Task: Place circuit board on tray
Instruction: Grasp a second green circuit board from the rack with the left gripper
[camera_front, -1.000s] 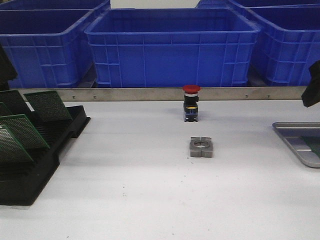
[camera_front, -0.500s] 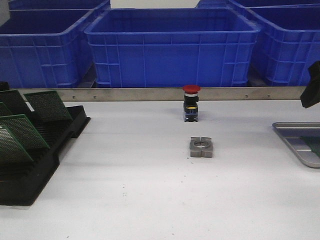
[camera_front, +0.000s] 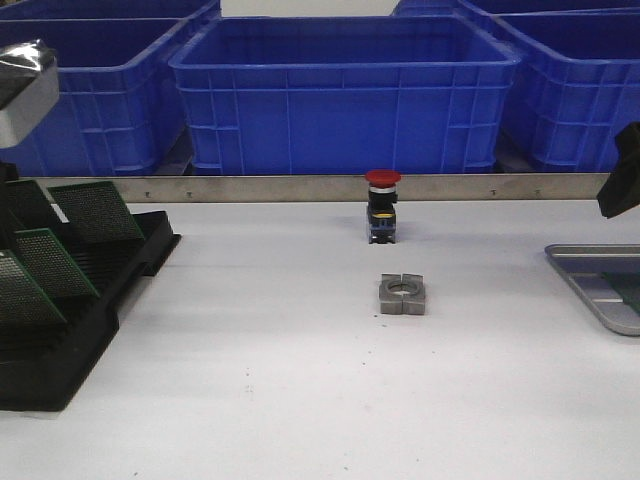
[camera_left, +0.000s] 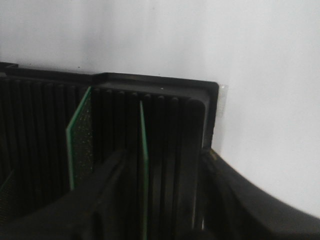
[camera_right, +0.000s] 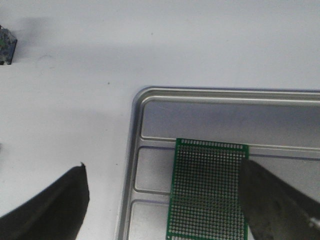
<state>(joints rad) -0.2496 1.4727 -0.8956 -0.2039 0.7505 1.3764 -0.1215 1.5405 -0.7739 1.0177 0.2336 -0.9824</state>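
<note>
White table: button and metal nut centre; slotted rack at 9 o'clock; right gripper released above tray's perforated board; left gripper spread over rack.

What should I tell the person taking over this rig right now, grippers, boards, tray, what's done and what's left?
Left gripper: open, empty, fingers straddling an upright circuit board in the black slotted rack at table left.
Right gripper: open, empty, above the grey tray at table right.
Done: one green board lies flat on the tray floor.
Left: several boards stand in the rack; the left gripper is lined up on one but has not closed on it.
Untouched mid-table: a red push button and a metal block.
</note>
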